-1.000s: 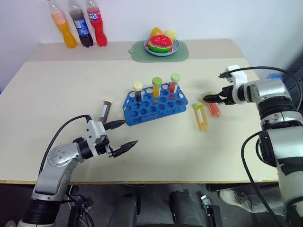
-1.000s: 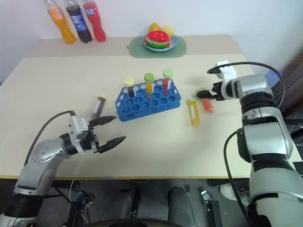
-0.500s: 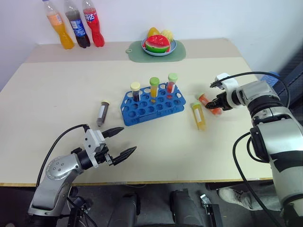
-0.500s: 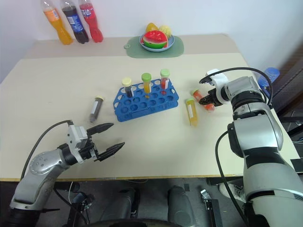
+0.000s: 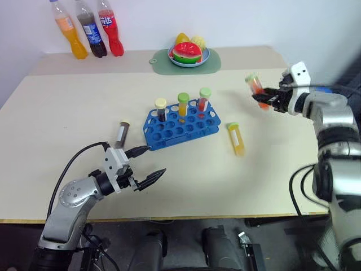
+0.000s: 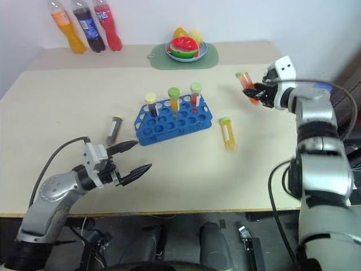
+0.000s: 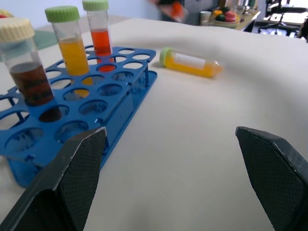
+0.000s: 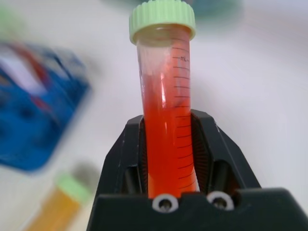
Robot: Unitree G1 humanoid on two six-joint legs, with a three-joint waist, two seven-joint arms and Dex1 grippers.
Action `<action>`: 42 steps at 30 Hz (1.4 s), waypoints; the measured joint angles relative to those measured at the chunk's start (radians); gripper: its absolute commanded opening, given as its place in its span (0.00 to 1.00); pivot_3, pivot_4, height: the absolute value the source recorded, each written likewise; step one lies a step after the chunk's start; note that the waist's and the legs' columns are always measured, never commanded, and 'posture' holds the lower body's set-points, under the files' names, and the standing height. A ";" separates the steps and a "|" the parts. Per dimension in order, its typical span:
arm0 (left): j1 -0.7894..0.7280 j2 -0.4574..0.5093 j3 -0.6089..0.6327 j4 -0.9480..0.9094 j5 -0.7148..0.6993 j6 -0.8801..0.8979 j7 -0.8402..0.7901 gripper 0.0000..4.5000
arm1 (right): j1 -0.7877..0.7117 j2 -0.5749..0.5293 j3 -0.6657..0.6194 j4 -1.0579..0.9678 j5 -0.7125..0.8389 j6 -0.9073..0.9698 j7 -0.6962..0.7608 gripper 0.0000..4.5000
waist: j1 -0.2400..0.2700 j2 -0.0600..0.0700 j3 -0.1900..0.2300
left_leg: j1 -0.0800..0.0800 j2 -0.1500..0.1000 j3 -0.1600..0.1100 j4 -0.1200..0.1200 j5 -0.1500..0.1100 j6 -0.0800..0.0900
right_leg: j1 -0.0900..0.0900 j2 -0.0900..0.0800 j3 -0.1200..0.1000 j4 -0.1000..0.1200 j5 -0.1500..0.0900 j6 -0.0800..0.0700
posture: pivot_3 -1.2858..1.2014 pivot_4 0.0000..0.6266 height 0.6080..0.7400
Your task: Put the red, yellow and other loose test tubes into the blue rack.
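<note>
One "mL" scale marks the red tube pinched by the right claw; left claw spread.

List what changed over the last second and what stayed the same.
The right gripper closed its jaws on the red tube, which had been lying on the table beside the yellow tube, and lifted it clear. The left gripper stayed open near the table's front edge. The yellow tube, the dark tube and the blue rack with its three tubes kept their places.

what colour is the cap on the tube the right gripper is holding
Light green cap, seen best from the right wrist.
</note>
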 measured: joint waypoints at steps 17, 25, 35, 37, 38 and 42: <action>-0.081 0.017 0.003 0.073 -0.019 0.005 -0.076 1.00 | 0.327 0.534 -0.030 -0.397 0.146 -0.349 -0.362 0.17 | 0.000 0.004 0.002 | 0.001 0.001 0.003 0.000 0.001 -0.001 | -0.003 0.000 0.004 0.003 0.001 -0.001 | 0.52 0.24 1.00; -0.036 0.018 0.010 0.036 -0.022 0.018 -0.047 1.00 | 0.349 0.540 -0.001 -0.314 0.143 -0.391 -0.347 0.17 | -0.002 0.004 0.002 | 0.001 0.002 0.003 0.000 0.001 -0.001 | -0.003 0.001 0.004 0.003 0.001 -0.001 | 0.52 0.24 1.00; -0.016 0.020 0.028 0.012 -0.023 0.023 -0.027 1.00 | 0.314 0.552 0.029 -0.216 0.099 -0.448 -0.373 0.17 | -0.003 0.004 0.002 | 0.002 0.002 0.003 0.000 0.001 -0.001 | -0.003 0.001 0.004 0.003 0.001 -0.001 | 0.52 0.24 1.00; -0.013 0.020 0.028 0.004 -0.023 0.023 -0.023 1.00 | 0.295 0.554 0.030 -0.189 0.089 -0.459 -0.389 0.17 | -0.003 0.004 0.002 | 0.002 0.002 0.003 0.000 0.001 -0.001 | -0.003 0.001 0.004 0.003 0.001 -0.001 | 0.52 0.24 1.00; -0.011 0.020 0.028 0.002 -0.023 0.023 -0.020 1.00 | 0.285 0.556 0.031 -0.171 0.086 -0.467 -0.397 0.17 | -0.003 0.004 0.002 | 0.002 0.002 0.003 0.000 0.001 -0.001 | -0.003 0.001 0.004 0.003 0.001 -0.001 | 0.52 0.24 1.00; -0.009 0.019 0.029 0.002 -0.022 0.023 -0.016 1.00 | 0.261 0.554 0.033 -0.122 0.072 -0.500 -0.413 0.17 | -0.003 0.004 0.002 | 0.002 0.002 0.003 0.000 0.001 -0.001 | -0.003 0.001 0.004 0.003 0.001 -0.001 | 0.52 0.24 1.00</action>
